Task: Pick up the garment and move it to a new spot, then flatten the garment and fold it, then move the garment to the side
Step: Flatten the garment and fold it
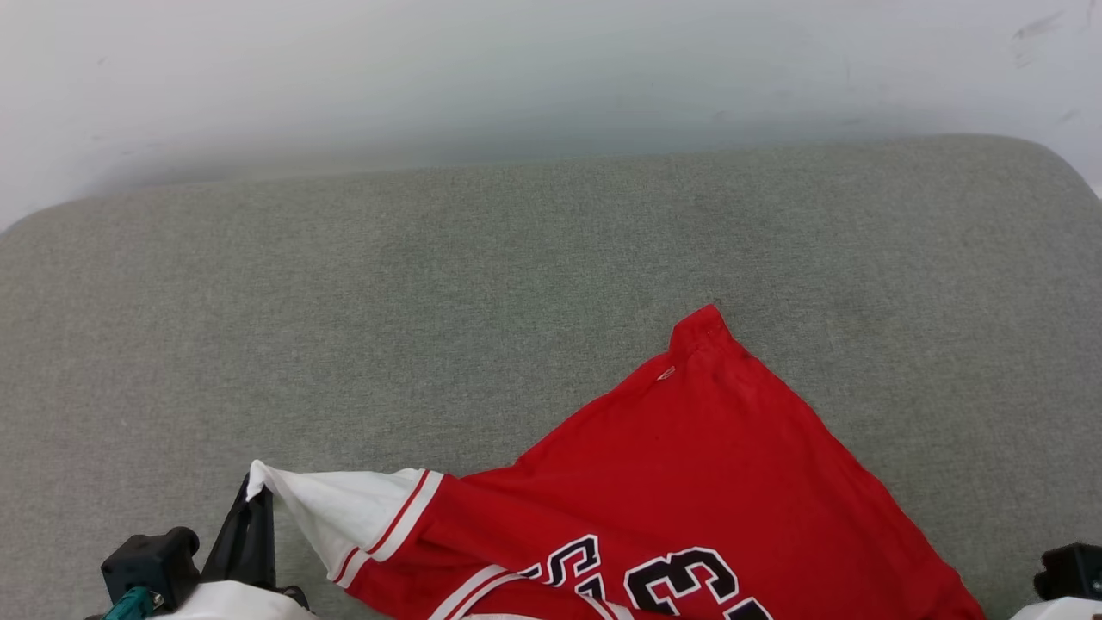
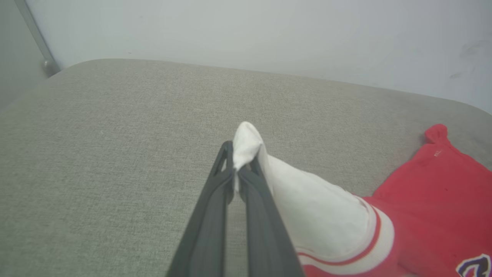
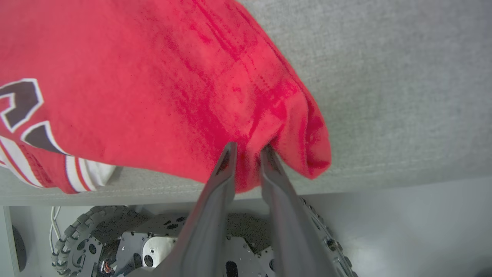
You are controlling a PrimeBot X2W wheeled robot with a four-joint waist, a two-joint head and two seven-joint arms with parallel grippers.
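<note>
"Where's the red jersey [image 1: 689, 465]?"
"Lying at the grey cushion's [image 1: 430, 284] front edge. The left gripper [image 2: 239, 163] pinches its white sleeve tip [image 2: 246, 140]."
"And the right gripper [image 3: 249, 152]?"
"Red cloth sits between its fingers [image 3: 225, 169], a little apart. I can't tell if it's squeezing."

We are looking at a red jersey [image 1: 689, 456] with a white sleeve, red-and-white striped trim and black, white-outlined numbers; the cushion [image 1: 430, 301] is showing flecked grey-green, the wall [image 1: 516, 60] off-white.
</note>
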